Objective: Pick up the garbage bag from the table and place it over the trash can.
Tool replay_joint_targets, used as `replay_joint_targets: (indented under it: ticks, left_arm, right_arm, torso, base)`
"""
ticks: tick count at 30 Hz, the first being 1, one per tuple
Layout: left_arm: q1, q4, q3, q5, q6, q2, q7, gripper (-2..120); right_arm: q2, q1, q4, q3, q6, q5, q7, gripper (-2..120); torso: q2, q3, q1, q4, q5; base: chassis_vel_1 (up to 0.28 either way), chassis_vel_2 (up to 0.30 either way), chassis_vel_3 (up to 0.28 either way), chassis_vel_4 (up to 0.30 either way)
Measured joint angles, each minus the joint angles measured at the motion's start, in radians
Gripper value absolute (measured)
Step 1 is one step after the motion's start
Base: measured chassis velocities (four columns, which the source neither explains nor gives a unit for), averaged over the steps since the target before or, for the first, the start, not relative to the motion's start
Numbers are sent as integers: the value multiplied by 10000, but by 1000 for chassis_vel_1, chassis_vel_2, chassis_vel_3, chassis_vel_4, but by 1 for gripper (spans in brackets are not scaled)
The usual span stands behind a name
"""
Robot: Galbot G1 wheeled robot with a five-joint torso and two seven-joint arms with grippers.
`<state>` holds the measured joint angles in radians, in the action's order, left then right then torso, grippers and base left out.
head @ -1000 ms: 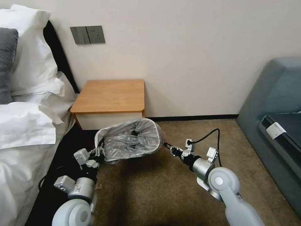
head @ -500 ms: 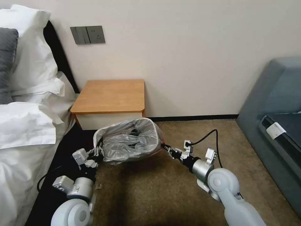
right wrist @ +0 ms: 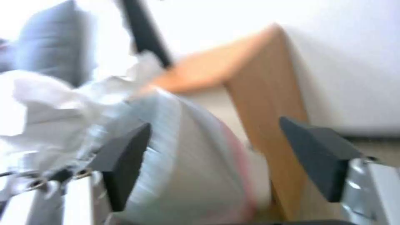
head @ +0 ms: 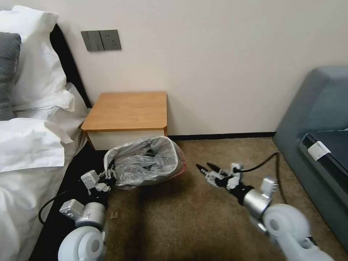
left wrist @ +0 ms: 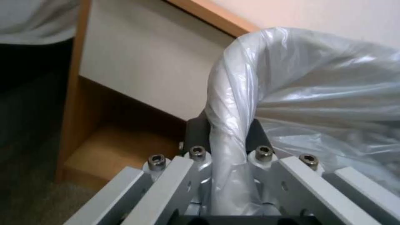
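Crinkled grey garbage bag [head: 145, 163] draped over trash can, left pincer [head: 108, 173] pinching rim

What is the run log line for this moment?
bag: over can | left tool: shut on bag rim | right tool: open, off bag

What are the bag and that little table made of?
The bag looks like thin, glossy plastic film: translucent grey, crinkled, light glinting off its folds. The table seems to be wood or wood-look laminate: a smooth, matte orange-brown top with faint grain.
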<state>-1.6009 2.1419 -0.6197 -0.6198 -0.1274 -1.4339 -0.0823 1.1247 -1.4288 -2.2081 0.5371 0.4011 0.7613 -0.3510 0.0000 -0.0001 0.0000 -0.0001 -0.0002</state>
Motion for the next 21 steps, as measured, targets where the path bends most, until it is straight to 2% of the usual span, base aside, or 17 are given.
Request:
replay_joint_targets:
  ticks: [1, 2, 4, 5, 6, 9, 10, 13, 17, 21]
  left_arm:
    - [0, 0, 0, 0, 0, 0, 0, 5]
    - [-75, 66, 118, 120, -6, 30, 42, 5]
    - [-208, 195, 347, 278, -9, 72, 94, 5]
    - [-286, 265, 466, 404, -10, 97, 128, 5]
    - [-286, 265, 466, 404, -10, 97, 128, 5]
    - [-488, 355, 726, 925, 35, 125, 224, 5]
    - [-488, 355, 726, 925, 35, 125, 224, 5]
    - [-633, 358, 929, 1580, 258, 156, 384, 5]
    - [-694, 270, 1029, 2213, 557, 163, 569, 5]
    - [-781, 239, 1129, 3045, 956, 167, 767, 5]
  right_arm:
    - [0, 0, 0, 0, 0, 0, 0, 84]
    - [-162, 149, -416, -54, -170, -361, -247, 89]
    - [-467, 517, -1041, -401, -331, -1127, -591, 86]
    - [-639, 743, -1285, -738, -356, -1547, -725, 80]
    - [-639, 743, -1285, -738, -356, -1547, -725, 80]
    - [-1136, 1426, -1585, -2259, -326, -2582, -871, 67]
    - [-1136, 1426, -1585, -2259, -326, -2582, -871, 67]
    - [-1653, 2466, -1301, -3759, -419, -4030, -1069, 52]
    - [-1967, 3315, -845, -4548, -503, -4845, -1340, 43]
    - [-2311, 4716, 275, -5970, -583, -5770, -1704, 23]
  torso:
    - [0, 0, 0, 0, 0]
    - [0, 0, 0, 0, 2]
    - [0, 0, 0, 2, 1]
    - [0, 0, 0, 1, 2]
    - [0, 0, 0, 1, 2]
    - [0, 0, 0, 1, 2]
    - [0, 0, 0, 1, 2]
    - [0, 0, 0, -1, 3]
    - [0, 0, 0, 2, 1]
    - [0, 1, 0, 2, 3]
  base:
    - [0, 0, 0, 0]
    - [0, 0, 0, 0]
    - [0, 0, 0, 0]
    - [0, 0, 0, 0]
    - [0, 0, 0, 0]
    - [0, 0, 0, 0]
    - [0, 0, 0, 0]
    - [0, 0, 0, 0]
    - [0, 0, 0, 0]
    - [0, 0, 0, 0]
